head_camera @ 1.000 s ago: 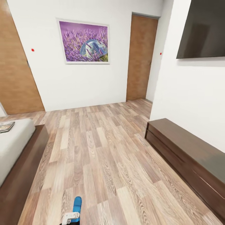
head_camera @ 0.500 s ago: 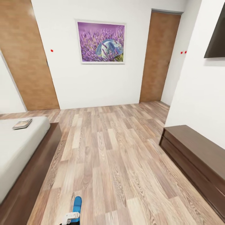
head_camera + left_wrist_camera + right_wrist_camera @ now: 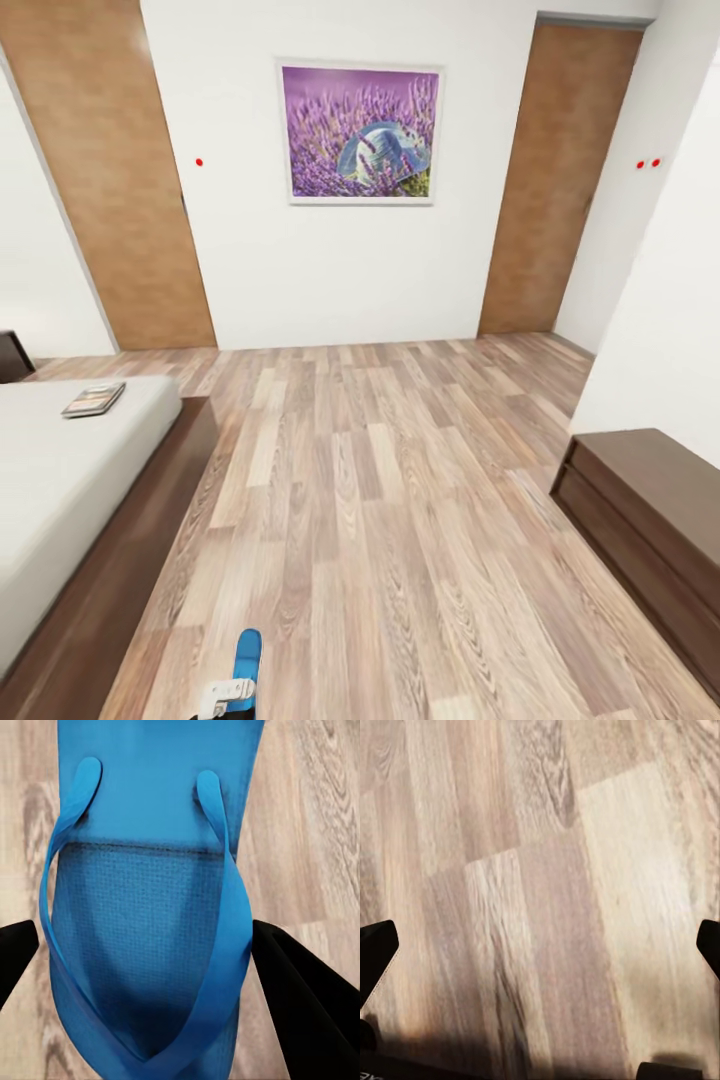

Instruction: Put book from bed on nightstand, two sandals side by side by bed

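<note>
the head camera has swung left since a second ago: the lavender painting (image 3: 361,133) now sits near the middle of the wall, the dark screen on the right wall is out of frame, and more of the bed (image 3: 60,480) shows, with a dark nightstand (image 3: 14,355) corner cut off at the left edge beyond it. the book (image 3: 94,399) lies on the mattress near its far corner, its cover too small to read. the long dark cabinet (image 3: 650,520) is cut by the right edge. the left gripper (image 3: 142,945) has its fingers (image 3: 300,997) on either side of a blue sandal (image 3: 142,930), held above the wood floor (image 3: 380,520). the right gripper (image 3: 540,945) is spread wide over bare planks, holding nothing.
</note>
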Controlling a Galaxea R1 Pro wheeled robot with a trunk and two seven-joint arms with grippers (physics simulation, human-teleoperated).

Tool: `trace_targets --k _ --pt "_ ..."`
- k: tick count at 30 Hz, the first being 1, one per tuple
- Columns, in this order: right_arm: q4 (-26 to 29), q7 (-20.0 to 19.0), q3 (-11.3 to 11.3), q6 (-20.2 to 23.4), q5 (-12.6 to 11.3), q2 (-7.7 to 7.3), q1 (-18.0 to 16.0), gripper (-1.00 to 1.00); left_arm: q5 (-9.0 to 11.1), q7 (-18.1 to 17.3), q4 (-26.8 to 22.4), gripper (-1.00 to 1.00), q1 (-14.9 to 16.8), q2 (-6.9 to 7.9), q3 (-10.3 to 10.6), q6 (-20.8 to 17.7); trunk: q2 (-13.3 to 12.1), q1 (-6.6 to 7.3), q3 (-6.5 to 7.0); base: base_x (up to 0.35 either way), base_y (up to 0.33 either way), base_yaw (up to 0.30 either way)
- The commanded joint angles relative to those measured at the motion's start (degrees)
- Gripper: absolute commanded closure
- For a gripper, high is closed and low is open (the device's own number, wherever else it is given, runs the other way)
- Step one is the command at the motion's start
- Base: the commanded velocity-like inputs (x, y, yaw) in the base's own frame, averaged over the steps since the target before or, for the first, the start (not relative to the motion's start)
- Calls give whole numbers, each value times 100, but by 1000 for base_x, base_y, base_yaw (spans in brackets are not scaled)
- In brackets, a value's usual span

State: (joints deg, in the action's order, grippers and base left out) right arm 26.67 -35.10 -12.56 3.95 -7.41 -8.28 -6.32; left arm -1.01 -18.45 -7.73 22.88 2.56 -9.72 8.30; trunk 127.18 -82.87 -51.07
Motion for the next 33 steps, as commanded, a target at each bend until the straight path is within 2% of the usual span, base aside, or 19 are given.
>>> trace_targets --k 1,12,33 --pt "0 -30 -19 43 -50 1 -1 -100 -13 -27 8 100 6 -1 -38 14 2 -2 -5 314 0 284" --pt "-4 -23 -19 38 -41 19 -1 -100 -13 -27 8 100 6 -1 -38 14 2 -2 -5 314 0 229" --pt "-4 -23 -18 37 -42 19 -1 -100 -13 -27 9 100 6 -1 -38 14 2 -2 -5 314 -1 8"
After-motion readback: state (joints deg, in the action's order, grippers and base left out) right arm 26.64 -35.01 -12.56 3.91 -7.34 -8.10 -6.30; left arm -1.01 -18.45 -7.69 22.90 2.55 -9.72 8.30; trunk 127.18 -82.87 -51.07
